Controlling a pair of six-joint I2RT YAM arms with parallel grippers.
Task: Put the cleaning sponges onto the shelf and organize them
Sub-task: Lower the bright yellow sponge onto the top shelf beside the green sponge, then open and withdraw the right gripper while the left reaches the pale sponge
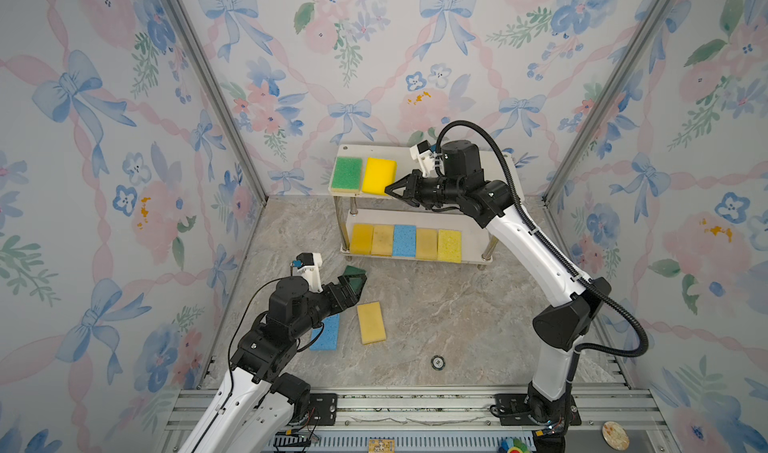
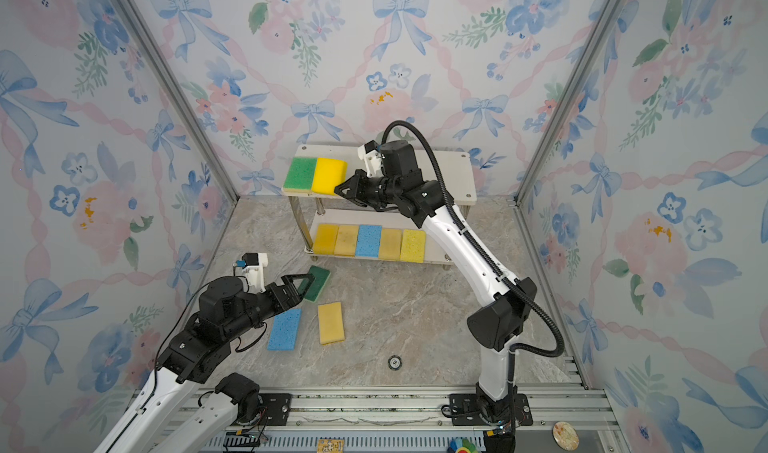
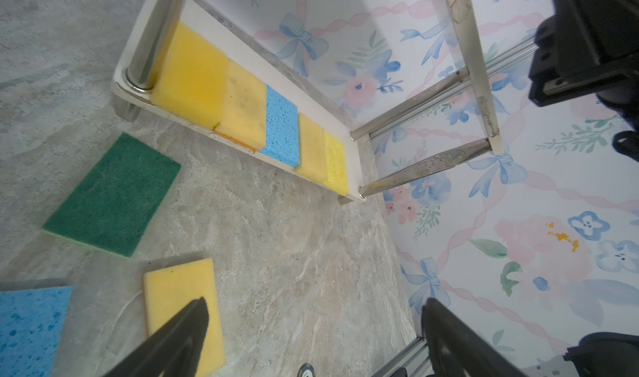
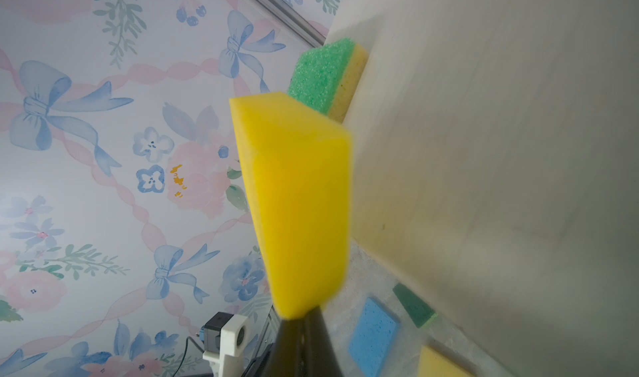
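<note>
We see the shelf (image 1: 374, 150) (image 2: 449, 172) standing at the back wall, its lower board filled by a row of five sponges (image 1: 404, 241) (image 3: 281, 126) lying flat, edge to edge: yellow, tan, blue, tan, yellow. On the upper board a green-faced sponge (image 1: 347, 174) (image 2: 299, 173) lies flat at the left end. Just beside it is a bright yellow sponge (image 1: 378, 176) (image 2: 328, 176), whose near end reaches the board's front edge. The right gripper (image 1: 388, 190) (image 2: 337, 189) has its jaws pinched tight on that near end. Only the right wrist view shows the squeezed foam at the fingertips (image 4: 301, 337); even there we cannot tell whether the sponge touches the board. Three more sponges lie on the marbled table (image 1: 436, 305) in front of the shelf: a dark green scourer (image 2: 318, 282), a blue sponge (image 2: 284, 329) and a pale yellow sponge (image 2: 330, 323). The left gripper (image 1: 357, 284) (image 3: 314, 320) hangs over them with its jaws spread wide and nothing between them. In both top views it hides part of the scourer, while the left wrist view shows it whole, flat and clear of the fingers. A small round disc (image 1: 437, 362) sits nearer the front rail.
</note>
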